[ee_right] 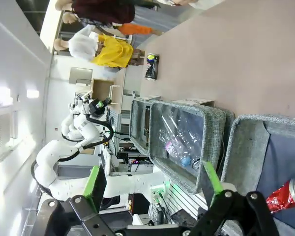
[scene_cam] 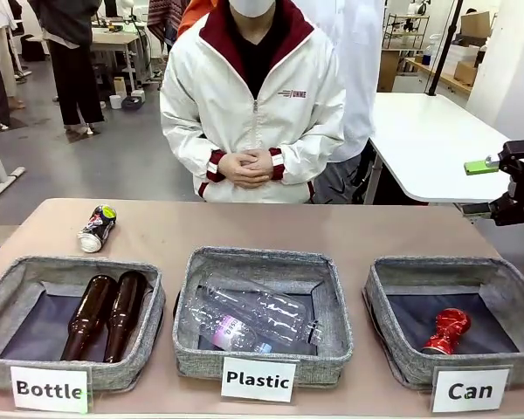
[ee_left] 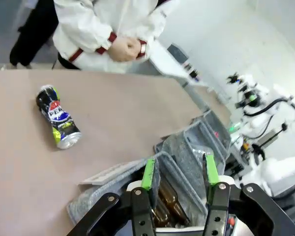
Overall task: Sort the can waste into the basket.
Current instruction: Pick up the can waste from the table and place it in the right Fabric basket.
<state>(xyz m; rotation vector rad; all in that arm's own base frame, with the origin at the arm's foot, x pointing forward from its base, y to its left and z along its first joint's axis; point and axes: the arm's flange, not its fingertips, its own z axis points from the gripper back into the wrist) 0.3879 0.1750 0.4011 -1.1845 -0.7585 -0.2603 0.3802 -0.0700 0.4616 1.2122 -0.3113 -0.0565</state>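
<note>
The dark can (scene_cam: 97,228) with multicoloured print lies on its side on the table at the back left, behind the Bottle basket (scene_cam: 148,297). It also shows as the dark can (ee_left: 58,117) and the dark can (ee_right: 152,66). The crushed red can (scene_cam: 446,331) lies inside the Can basket (scene_cam: 380,301), seen too as the red can (ee_right: 285,195) in that basket (ee_right: 246,147). My left gripper (ee_left: 179,172) hovers open over the Bottle basket, nothing between its green pads. My right gripper (scene_cam: 479,188) hangs open at the right edge, above and behind the Can basket, empty (ee_right: 152,179).
Two brown bottles (scene_cam: 105,316) lie in the Bottle basket. Clear plastic bottles (scene_cam: 253,319) fill the Plastic basket (scene_cam: 336,305) in the middle. A person stands at the far side with hands (scene_cam: 244,166) clasped. A white table (scene_cam: 428,140) stands behind at the right.
</note>
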